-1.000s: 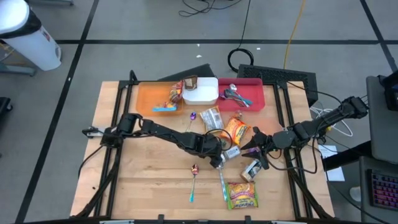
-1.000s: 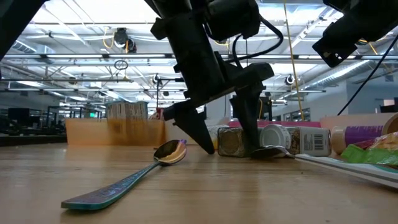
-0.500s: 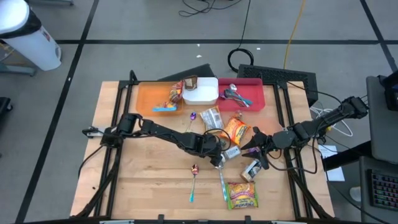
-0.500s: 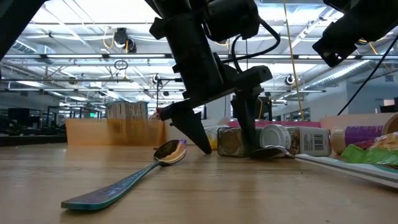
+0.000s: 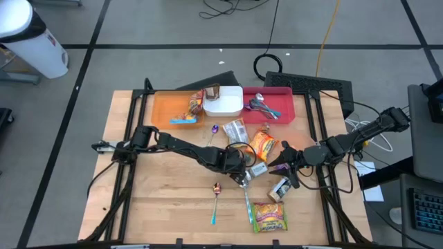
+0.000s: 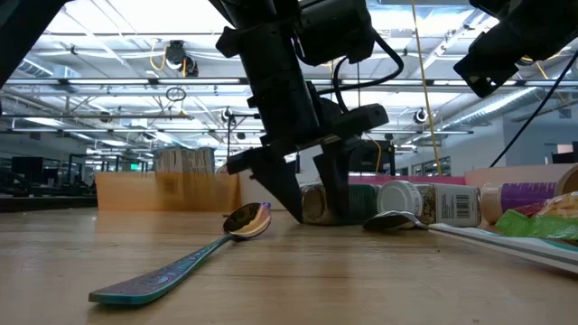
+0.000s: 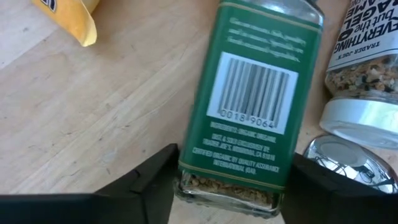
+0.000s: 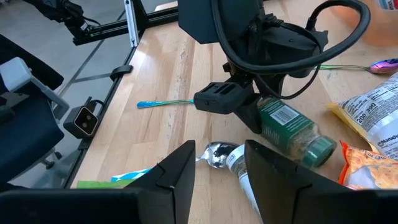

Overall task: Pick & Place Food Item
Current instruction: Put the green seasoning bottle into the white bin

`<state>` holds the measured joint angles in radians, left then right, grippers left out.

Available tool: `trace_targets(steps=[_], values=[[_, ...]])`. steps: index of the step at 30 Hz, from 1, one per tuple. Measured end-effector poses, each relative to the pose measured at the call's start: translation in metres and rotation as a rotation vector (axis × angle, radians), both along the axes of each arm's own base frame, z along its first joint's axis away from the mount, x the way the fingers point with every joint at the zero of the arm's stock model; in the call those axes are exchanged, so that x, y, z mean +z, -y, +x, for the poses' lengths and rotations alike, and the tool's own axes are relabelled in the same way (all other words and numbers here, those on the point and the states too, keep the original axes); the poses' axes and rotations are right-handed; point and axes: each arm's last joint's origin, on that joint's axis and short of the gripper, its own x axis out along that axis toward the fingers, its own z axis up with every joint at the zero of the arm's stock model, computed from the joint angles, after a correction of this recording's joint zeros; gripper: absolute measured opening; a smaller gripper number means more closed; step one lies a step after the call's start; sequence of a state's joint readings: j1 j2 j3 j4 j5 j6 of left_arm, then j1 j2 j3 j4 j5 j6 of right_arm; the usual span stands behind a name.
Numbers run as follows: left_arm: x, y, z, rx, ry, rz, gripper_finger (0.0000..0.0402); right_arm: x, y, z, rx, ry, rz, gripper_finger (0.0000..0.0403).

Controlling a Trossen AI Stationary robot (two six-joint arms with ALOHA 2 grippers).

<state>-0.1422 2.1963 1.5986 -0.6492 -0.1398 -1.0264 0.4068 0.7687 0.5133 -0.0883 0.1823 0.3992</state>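
A spice jar with a green label (image 7: 252,106) lies on its side on the wooden table, green cap (image 8: 321,149) pointing toward the right arm. My left gripper (image 6: 312,209) stands over the jar's base end, fingers down on either side and closed against it. A second jar with a white cap (image 7: 364,93) and a spoon bowl (image 7: 342,163) lie right beside it. My right gripper (image 8: 217,177) hovers open to the right of the pile with nothing between its fingers. My left gripper pinches the green jar's two long sides near its base end (image 7: 227,177) between its two fingers. The fingers (image 6: 287,200) come from above, slanting steeply down, and lie across the jar. The jar rests on its side on the table.
An orange tray (image 5: 166,111), a white box (image 5: 225,101) and a red tray (image 5: 282,105) line the far edge. Snack bags (image 5: 263,145) (image 5: 268,216), a clear packet (image 5: 235,130), another jar (image 5: 280,188) and a blue-handled spoon (image 6: 172,271) lie around the gripper.
My left gripper has stayed over the jar and drawn its fingers together from wide open until they stand against the green jar's sides. The right arm has kept still.
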Motion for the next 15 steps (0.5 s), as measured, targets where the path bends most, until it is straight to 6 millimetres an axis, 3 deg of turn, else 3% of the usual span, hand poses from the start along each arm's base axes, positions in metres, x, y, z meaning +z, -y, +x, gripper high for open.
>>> trace_targets(steps=[3,15], values=[[0.0001,0.0001,0.0002,0.0,0.002,-0.001,0.0211,0.0,0.0,0.0,0.0,0.0,0.0,0.013],[0.0019,0.0009,0.0007,-0.021,0.008,-0.032,0.0209,0.0,0.0,0.0,-0.002,-0.001,0.007,0.013]])
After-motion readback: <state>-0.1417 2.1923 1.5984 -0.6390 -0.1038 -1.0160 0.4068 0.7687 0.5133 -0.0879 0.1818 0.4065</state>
